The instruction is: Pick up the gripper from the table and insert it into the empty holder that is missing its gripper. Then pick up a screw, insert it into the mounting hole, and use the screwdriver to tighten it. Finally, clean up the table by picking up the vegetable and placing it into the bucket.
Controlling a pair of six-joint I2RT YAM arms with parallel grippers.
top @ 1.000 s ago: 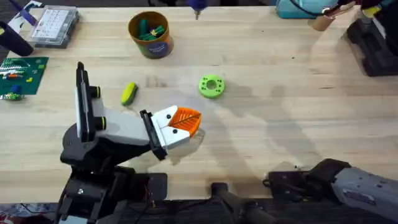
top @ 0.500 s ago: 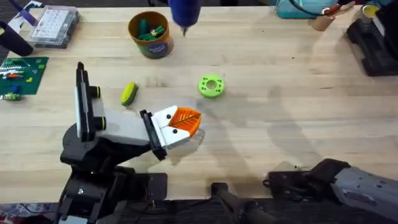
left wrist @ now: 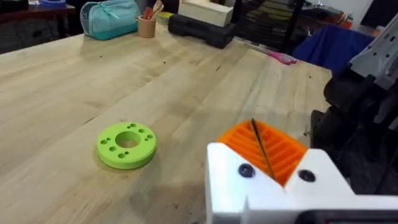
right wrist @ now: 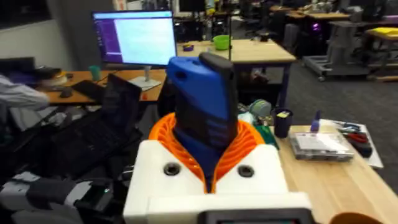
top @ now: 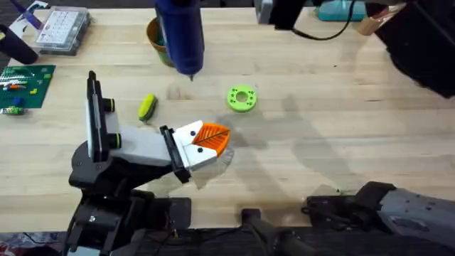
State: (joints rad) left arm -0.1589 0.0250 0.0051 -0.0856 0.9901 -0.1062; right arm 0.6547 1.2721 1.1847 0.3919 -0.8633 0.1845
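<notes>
My right gripper [right wrist: 208, 140] is shut on the bright-blue screwdriver [right wrist: 202, 93], whose body stands up between the orange pads. In the overhead view the screwdriver [top: 179, 32] hangs large over the far left-centre of the table, bit pointing down, and covers most of the orange-yellow bucket [top: 153, 34]. The yellow and green vegetable [top: 147, 107] lies on the table, left of the left gripper [top: 213, 140]. That gripper rests low over the table with its orange pads [left wrist: 273, 149] together and nothing between them. The holder and the screw are out of view.
A bright green flat ring [top: 242, 99] [left wrist: 127, 144] lies just beyond the left gripper. A clear compartment box [top: 62, 28] and a green board [top: 25, 85] sit at the far left. A teal pouch [left wrist: 112, 15] and a black case [left wrist: 202, 31] line the far right.
The screwdriver has swung in from the far edge toward the table's middle, looming larger and now covering the bucket. The dark right arm has entered at the upper right. The left arm has not moved.
</notes>
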